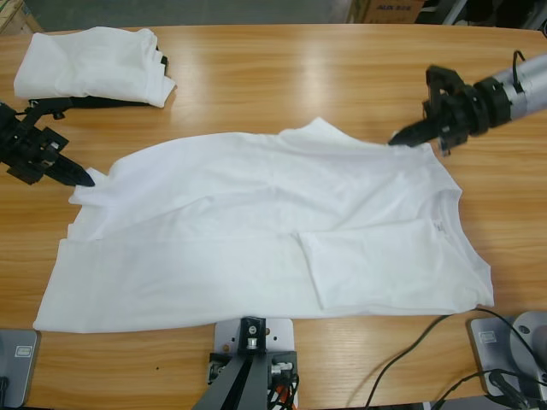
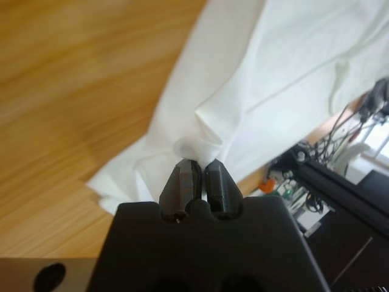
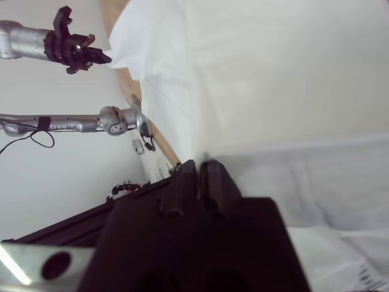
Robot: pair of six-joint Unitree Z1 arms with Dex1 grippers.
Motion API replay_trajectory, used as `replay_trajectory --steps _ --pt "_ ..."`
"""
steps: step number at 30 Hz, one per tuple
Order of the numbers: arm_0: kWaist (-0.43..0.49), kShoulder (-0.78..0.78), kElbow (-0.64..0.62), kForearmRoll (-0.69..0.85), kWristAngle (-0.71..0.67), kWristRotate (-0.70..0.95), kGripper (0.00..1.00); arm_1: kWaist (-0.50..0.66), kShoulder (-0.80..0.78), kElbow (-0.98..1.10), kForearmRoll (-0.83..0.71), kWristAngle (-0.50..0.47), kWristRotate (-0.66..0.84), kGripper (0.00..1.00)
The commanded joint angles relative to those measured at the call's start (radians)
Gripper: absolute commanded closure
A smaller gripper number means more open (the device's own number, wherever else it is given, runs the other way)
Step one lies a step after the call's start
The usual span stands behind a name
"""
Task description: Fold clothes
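Lengthwise, T-shirt [image 1: 256, 231] spans table, neck rightward

Long wooden table [image 1: 282, 77] with pale orange grain, evenly lit. Beyond its far edge, a strip of grey floor [image 1: 214, 10] and a brown cardboard box [image 1: 389, 9]. Right wrist view: plain white wall [image 3: 55, 176] behind the table.

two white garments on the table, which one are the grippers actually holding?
The spread-out T-shirt mid-table: the left gripper and the right gripper each pinch an edge. The folded white garment at the far corner lies untouched.
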Motion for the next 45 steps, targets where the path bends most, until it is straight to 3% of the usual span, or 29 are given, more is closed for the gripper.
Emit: replay_trajectory --steps 1,6,10,16,20,25,40,41,42,43,44,45 --pt "-0.009 -0.113 0.041 0.062 -0.074 -0.023 1.000 0.001 -0.119 0.171 0.027 -0.012 0.018 1.000" --pt "-0.002 -0.119 0.042 0.187 -0.073 -0.004 1.000 0.016 -0.231 0.216 0.096 -0.046 0.072 1.000" --pt "-0.002 -0.114 0.053 0.272 -0.109 -0.007 1.000 0.127 -0.334 0.253 0.089 -0.092 0.198 1.000" --pt "-0.002 -0.116 0.089 0.323 -0.089 -0.027 1.000 0.188 -0.470 0.297 0.082 -0.116 0.356 1.000" --pt "-0.002 -0.112 0.056 0.389 -0.057 -0.027 1.000 0.199 -0.563 0.292 0.181 -0.185 0.413 1.000" --pt "-0.003 -0.100 0.047 0.424 -0.012 -0.042 1.000 0.203 -0.592 0.290 0.256 -0.248 0.410 1.000" --pt "-0.003 -0.075 0.048 0.436 0.028 -0.070 1.000 0.202 -0.589 0.283 0.214 -0.409 0.507 1.000" --pt "-0.003 -0.075 0.050 0.436 0.032 -0.073 1.000 0.202 -0.603 0.274 0.226 -0.463 0.549 0.800" --pt "-0.003 -0.075 0.053 0.436 0.041 -0.080 0.990 0.208 -0.610 0.265 0.237 -0.508 0.596 0.277" --pt "-0.003 -0.075 0.053 0.436 0.055 -0.091 0.796 0.227 -0.611 0.255 0.247 -0.526 0.625 0.030" --pt "-0.003 -0.076 0.055 0.436 0.061 -0.095 0.576 0.253 -0.615 0.242 0.262 -0.550 0.645 0.000" --pt "-0.003 -0.078 0.055 0.436 0.059 -0.093 0.283 0.265 -0.623 0.235 0.271 -0.566 0.659 0.000"
